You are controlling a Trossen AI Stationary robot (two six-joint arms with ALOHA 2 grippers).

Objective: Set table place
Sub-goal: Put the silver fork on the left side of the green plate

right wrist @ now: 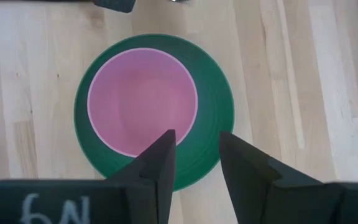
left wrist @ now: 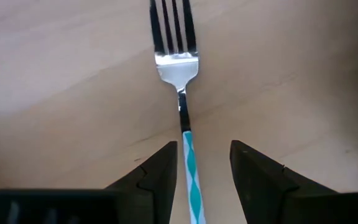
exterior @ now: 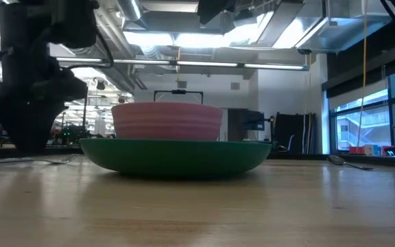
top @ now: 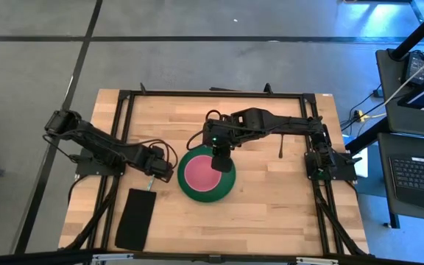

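A pink bowl (top: 203, 173) sits inside a round green plate (top: 227, 191) at the table's middle; the low view shows the bowl (exterior: 166, 121) resting on the plate (exterior: 177, 156). My right gripper (right wrist: 196, 134) hovers open above them (top: 221, 163), over the bowl's right rim. A silver fork (left wrist: 177, 62) with a teal-and-white handle (left wrist: 190, 163) lies flat on the wood left of the plate (top: 152, 182). My left gripper (left wrist: 204, 146) is open low over it, one finger on each side of the handle, apart from it. A dark spoon (top: 280, 147) lies to the right.
A black rectangular cloth (top: 135, 218) lies near the table's near-left corner, just below the fork. Black metal rails (top: 219, 93) frame the light-wood table (top: 271, 213). Bare wood shows to the right of the plate and along the near edge.
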